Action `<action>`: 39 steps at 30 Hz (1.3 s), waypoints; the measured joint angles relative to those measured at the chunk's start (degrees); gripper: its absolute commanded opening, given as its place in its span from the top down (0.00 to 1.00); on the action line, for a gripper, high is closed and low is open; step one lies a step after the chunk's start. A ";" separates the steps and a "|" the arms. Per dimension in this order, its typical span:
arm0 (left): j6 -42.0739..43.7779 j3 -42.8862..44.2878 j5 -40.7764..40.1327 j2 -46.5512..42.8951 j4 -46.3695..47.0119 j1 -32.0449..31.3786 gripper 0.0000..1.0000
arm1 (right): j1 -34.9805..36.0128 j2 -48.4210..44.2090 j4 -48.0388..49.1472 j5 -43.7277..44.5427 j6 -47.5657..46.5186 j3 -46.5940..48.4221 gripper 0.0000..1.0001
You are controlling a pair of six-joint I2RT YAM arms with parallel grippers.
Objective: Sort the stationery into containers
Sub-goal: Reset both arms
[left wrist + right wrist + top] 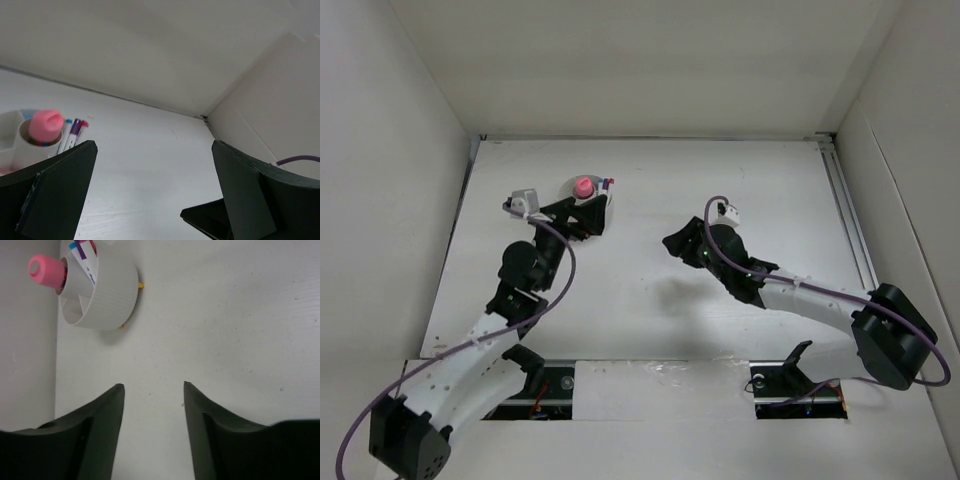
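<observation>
The low round white cup (pixel 102 292) with inner dividers stands on the table at the back left. It holds the pink cylinder (pixel 46 270) upright and pens (pixel 84 254) with blue and red caps. The cup also shows in the top view (pixel 567 190) with the cylinder (pixel 583 186) and pens (pixel 608 184), and in the left wrist view (pixel 17 142). My left gripper (pixel 592 212) is open and empty right beside the cup (pixel 154 150). My right gripper (pixel 672 244) is open and empty, off to the cup's right (pixel 152 385). The pink-and-green block is not seen.
White walls close in the table on the left, back and right. A metal rail (pixel 847 215) runs along the right edge. Purple cables (pixel 565 270) hang along both arms. A dark part (pixel 202 220) of the other arm shows low in the left wrist view.
</observation>
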 measured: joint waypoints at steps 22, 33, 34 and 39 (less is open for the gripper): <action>-22.27 -0.90 -23.76 -16.04 -44.61 0.02 0.00 | -0.50 -12.09 -17.81 5.62 -3.69 8.87 0.07; -23.96 -3.21 -24.63 -17.22 -44.59 0.02 0.00 | -4.44 -13.29 -18.03 7.15 -4.85 3.39 0.07; -23.96 -3.23 -24.68 -17.25 -44.57 0.02 0.00 | -4.83 -13.62 -18.03 7.17 -4.85 3.39 0.07; -23.96 -3.32 -24.81 -17.11 -44.57 0.02 0.00 | -6.58 -14.34 -17.64 6.32 -4.87 3.34 0.07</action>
